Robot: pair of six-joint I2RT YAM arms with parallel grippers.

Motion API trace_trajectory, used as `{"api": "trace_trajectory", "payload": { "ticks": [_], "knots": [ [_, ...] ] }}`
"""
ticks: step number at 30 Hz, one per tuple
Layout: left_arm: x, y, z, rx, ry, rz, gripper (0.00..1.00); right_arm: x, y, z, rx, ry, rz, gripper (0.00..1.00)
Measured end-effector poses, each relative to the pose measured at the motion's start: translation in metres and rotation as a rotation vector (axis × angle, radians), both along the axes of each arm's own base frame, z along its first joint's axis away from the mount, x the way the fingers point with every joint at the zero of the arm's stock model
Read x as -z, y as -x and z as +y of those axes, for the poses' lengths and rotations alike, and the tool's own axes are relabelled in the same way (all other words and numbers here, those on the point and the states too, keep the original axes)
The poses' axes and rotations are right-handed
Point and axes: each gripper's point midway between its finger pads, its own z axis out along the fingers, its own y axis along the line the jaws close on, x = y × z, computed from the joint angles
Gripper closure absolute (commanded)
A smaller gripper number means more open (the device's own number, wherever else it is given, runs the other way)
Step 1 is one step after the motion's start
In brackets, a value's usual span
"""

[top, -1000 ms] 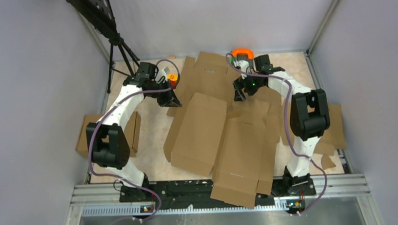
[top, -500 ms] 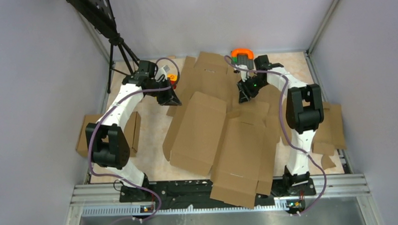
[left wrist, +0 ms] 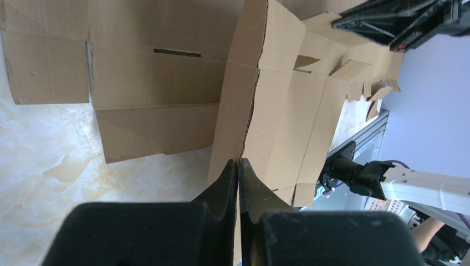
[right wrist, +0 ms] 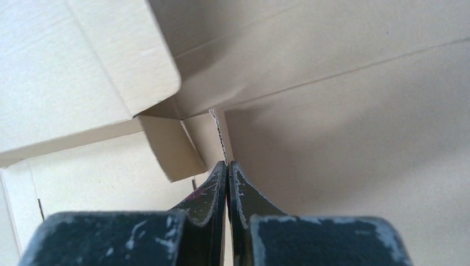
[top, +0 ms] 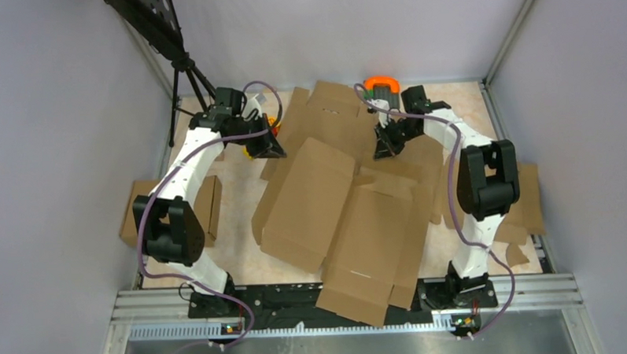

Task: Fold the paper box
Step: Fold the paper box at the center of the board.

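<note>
Box (top: 351, 215): brown die-cut sheet, centre of the top view, spread from the upper centre down over the rail (top: 534, 283) at the bottom.
Box panel, left: tilted up off the table (top: 236, 195), with its upper edge toward the left gripper.
Left gripper (left wrist: 238, 163): at the upper left corner of the box; fingers pinch the thin edge of the raised panel.
Right gripper (right wrist: 228, 164): at the upper centre of the box; fingers pinch a corrugated edge beside a small flap.
Slab (top: 129, 215): flat at the left edge, apart from the box.
Tripod (top: 189, 79): upper left corner.
</note>
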Motion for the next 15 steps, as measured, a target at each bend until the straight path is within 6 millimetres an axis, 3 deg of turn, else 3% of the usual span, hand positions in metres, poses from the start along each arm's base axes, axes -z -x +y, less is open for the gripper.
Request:
{"api": "trace_trajectory", "payload": {
  "ticks": [8,15],
  "knots": [
    [-0.007,-0.009,0.013,-0.037,0.003,-0.014,1.0,-0.033,0.022,0.039,-0.065,-0.017,-0.138,1.0],
    [-0.002,-0.011,0.02,-0.058,0.009,-0.008,1.0,-0.038,0.038,0.064,-0.087,0.024,-0.225,1.0]
  ]
}}
